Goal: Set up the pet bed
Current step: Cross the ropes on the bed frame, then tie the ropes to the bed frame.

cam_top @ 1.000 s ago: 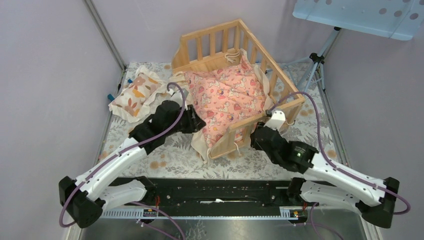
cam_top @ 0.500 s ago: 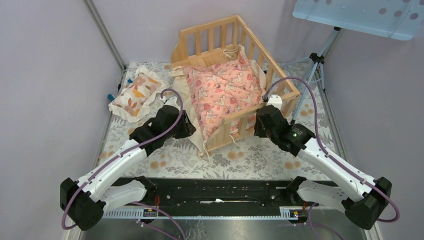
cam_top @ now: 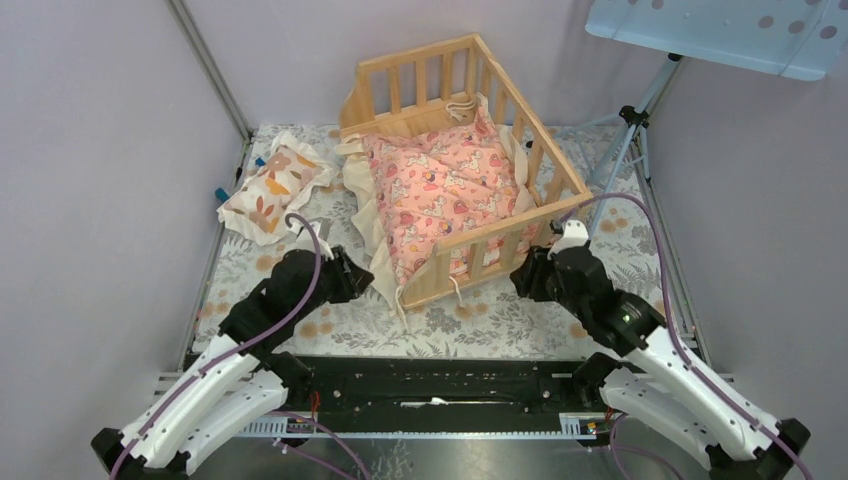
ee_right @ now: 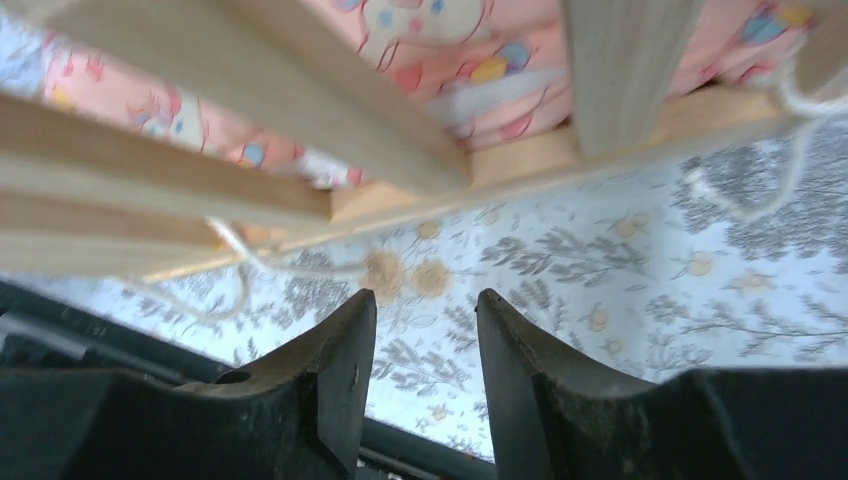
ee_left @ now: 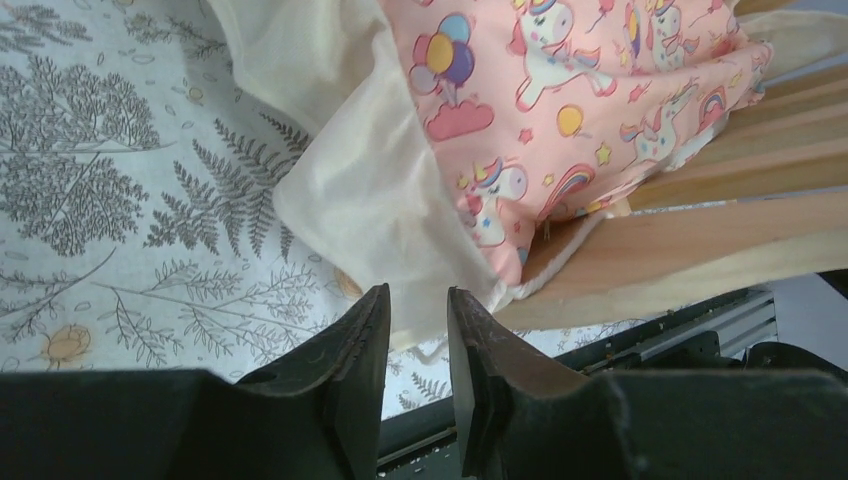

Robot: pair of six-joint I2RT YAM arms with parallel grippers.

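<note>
- Left fingers (ee_left: 370, 330): released, narrow gap, nothing in it. The tips sit just short of the cushion's cream ruffle (ee_left: 370, 190); I can't tell if they touch.
- Right fingers (ee_right: 355, 330): released, gap empty. They point at the outside of the near rail, with the slats just beyond the tips and none between them.
- Pet bed (cam_top: 510, 228) stands centre-back on the counter (cam_top: 500, 320), skewed, with its far corner toward the back edge. It has rails at the back, right and near sides; the left side is open.
- Relative to the fingers, the left ones are at the bed's near-left corner by the open side and the right ones just off its near-right corner. Neither holds the frame.
- Pink cushion (cam_top: 445, 190) lies inside the frame, bunched, its ruffle spilling over the open left edge. My read is that's why the left fingers are parked there, as the fabric needs tucking.
- Right fingers by the rail look placed to steady or nudge the frame.
- Leaf-print pillow (cam_top: 272, 185) is at the counter's left edge, well apart from the bed, so probably not yet placed.
</note>
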